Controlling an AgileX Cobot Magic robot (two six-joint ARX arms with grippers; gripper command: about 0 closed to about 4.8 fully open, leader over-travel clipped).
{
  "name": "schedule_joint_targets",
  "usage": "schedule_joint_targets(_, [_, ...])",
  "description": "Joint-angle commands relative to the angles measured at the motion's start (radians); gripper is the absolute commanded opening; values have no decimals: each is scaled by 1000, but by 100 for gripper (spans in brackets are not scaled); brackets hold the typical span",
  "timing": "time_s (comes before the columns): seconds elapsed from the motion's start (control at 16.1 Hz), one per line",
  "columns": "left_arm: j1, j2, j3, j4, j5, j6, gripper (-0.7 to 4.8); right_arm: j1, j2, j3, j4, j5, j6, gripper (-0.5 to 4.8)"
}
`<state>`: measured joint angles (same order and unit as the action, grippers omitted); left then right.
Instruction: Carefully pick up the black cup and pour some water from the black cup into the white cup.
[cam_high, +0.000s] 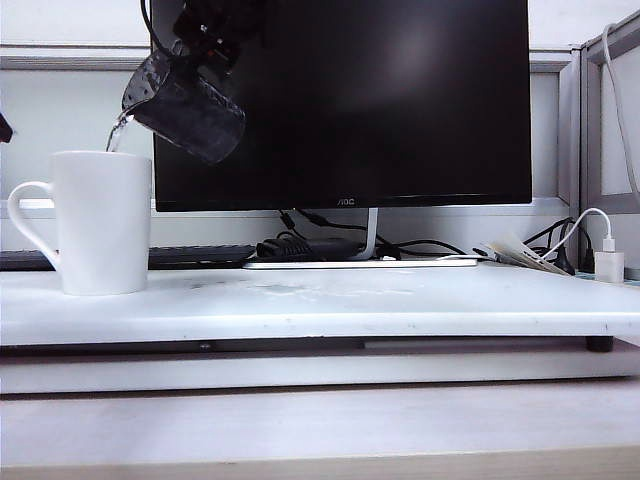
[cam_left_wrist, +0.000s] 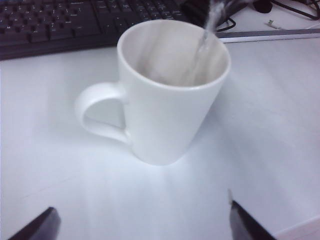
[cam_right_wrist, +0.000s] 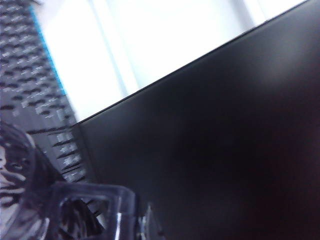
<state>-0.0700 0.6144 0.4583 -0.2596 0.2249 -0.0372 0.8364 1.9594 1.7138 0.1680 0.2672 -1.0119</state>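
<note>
Right gripper (cam_high: 205, 30) high over the table's (cam_high: 400, 300) left end, in front of the monitor (cam_high: 400, 90), clamped on the black cup (cam_high: 185, 105), tipped to the left; water (cam_high: 118, 132) runs off its lip into the white cup (cam_high: 102, 220) standing directly below. Left gripper (cam_left_wrist: 142, 220) hangs just short of the white cup, fingers (cam_left_wrist: 247, 225) spread wide apart, touching nothing. Open tabletop lies around the mug, keyboard (cam_left_wrist: 55, 20) beyond it.
</note>
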Motion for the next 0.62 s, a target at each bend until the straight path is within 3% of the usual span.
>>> schedule_joint_targets(0.06, [0, -2, 2, 5, 4, 4, 479, 3, -6, 9, 76, 0, -20, -7])
schedule_joint_targets(0.62, [0, -2, 2, -10, -1, 5, 479, 4, -3, 9, 97, 0, -97, -7])
